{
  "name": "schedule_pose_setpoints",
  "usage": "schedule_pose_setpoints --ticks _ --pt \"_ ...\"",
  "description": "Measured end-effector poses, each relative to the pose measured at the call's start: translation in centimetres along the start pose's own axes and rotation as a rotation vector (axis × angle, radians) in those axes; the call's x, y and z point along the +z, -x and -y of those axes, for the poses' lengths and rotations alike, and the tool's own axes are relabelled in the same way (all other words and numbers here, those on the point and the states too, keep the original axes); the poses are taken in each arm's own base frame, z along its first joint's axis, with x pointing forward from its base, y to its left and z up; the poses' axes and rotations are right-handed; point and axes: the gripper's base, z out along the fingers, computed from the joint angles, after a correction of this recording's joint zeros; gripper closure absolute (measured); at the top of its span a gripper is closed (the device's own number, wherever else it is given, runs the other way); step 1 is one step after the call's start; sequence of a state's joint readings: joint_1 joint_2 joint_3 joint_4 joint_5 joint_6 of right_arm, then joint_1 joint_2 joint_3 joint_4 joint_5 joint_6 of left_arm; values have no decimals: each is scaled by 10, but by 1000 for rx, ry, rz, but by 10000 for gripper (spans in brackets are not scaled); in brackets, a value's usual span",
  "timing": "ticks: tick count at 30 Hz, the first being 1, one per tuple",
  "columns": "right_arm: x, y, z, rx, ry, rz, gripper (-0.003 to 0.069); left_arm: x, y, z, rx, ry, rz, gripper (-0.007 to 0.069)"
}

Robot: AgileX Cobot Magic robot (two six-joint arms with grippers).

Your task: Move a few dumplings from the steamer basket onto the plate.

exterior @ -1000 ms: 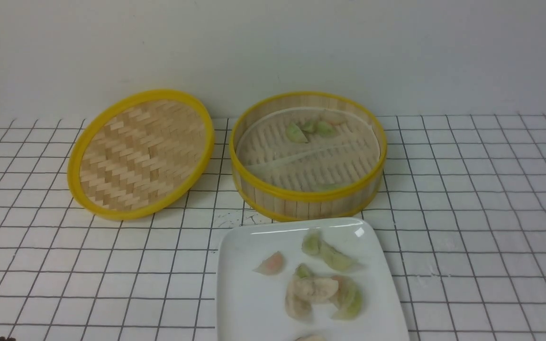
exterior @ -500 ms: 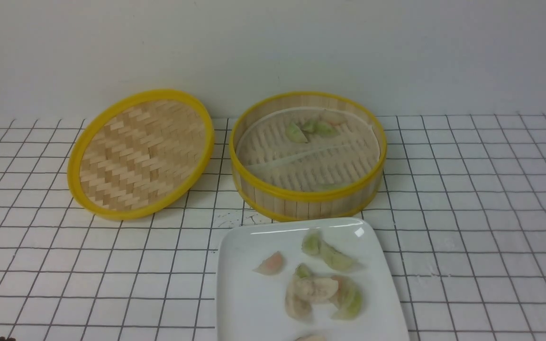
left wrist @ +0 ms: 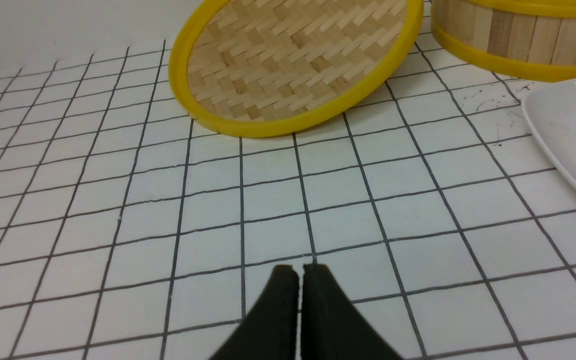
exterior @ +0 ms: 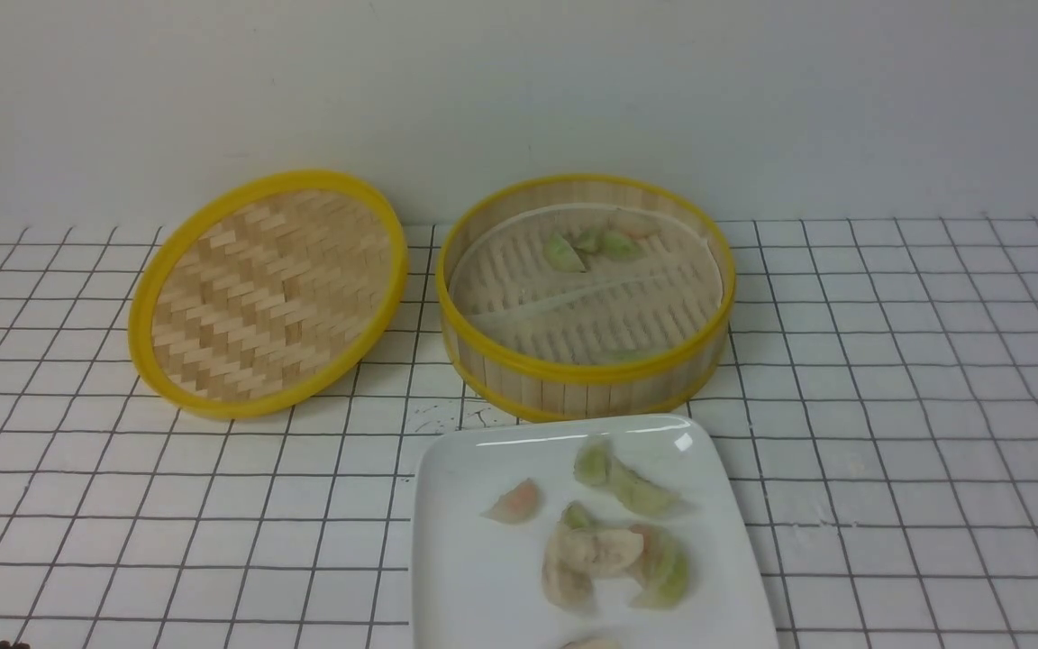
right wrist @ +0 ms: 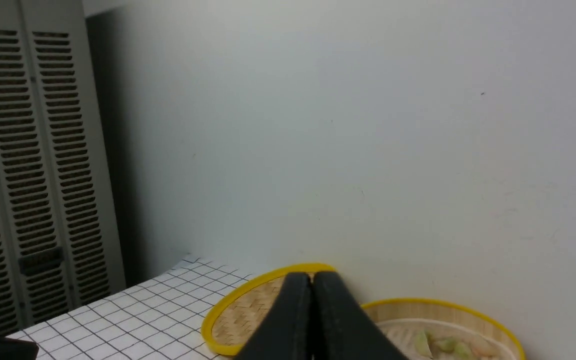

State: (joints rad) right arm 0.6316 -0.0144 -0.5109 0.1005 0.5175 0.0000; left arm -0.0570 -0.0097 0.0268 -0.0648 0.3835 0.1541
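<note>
- While both arms hang clear of the food, the task looks near its end or between pickups: the glossy white squarish plate already carries dumplings, and no gripper is near the deep round bamboo steamer basket with yellow rims.
- The left gripper has its black jaws pressed together, empty, low over the grid-lined tabletop; the right gripper is likewise pressed together and empty, raised and aimed toward the wall.
- Should another transfer be wanted, I judge an arm must spread its jaws and descend inside the basket's wall.
- Counts: one basket, one plate, and one shallow woven yellow-rimmed lid leaning beside the basket.
- Small translucent dumplings on the plate: about six, some overlapping, one cut by the frame edge.
- Dumplings in the basket: roughly four at the far side, plus one near the front rim.
</note>
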Motion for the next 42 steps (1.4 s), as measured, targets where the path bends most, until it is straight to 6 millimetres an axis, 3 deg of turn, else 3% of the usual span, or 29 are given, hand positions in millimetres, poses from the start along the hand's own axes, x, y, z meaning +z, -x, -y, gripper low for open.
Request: schedule_pose_setpoints --ticks 3,7,14,15,17,21,25,42 --pt "1 -1 0 -20 -20 -3 673 0 0 0 0 0 0 631" --pt "6 -15 3 -60 -186 -33 673 0 0 0 0 0 0 631" --pt "16 -88 29 -87 -578 -248 673 0 0 0 0 0 0 631" --pt "16 -94 31 -83 -596 -264 673 0 0 0 0 0 0 631" --pt "14 -132 40 -44 -674 -366 673 0 0 0 0 0 0 631" --pt "11 -162 46 -12 -704 -428 673 0 0 0 0 0 0 631" --pt "13 -159 48 -35 -705 -355 673 0 0 0 0 0 0 631" --pt "13 -159 48 -34 -705 -352 673 0 0 0 0 0 0 631"
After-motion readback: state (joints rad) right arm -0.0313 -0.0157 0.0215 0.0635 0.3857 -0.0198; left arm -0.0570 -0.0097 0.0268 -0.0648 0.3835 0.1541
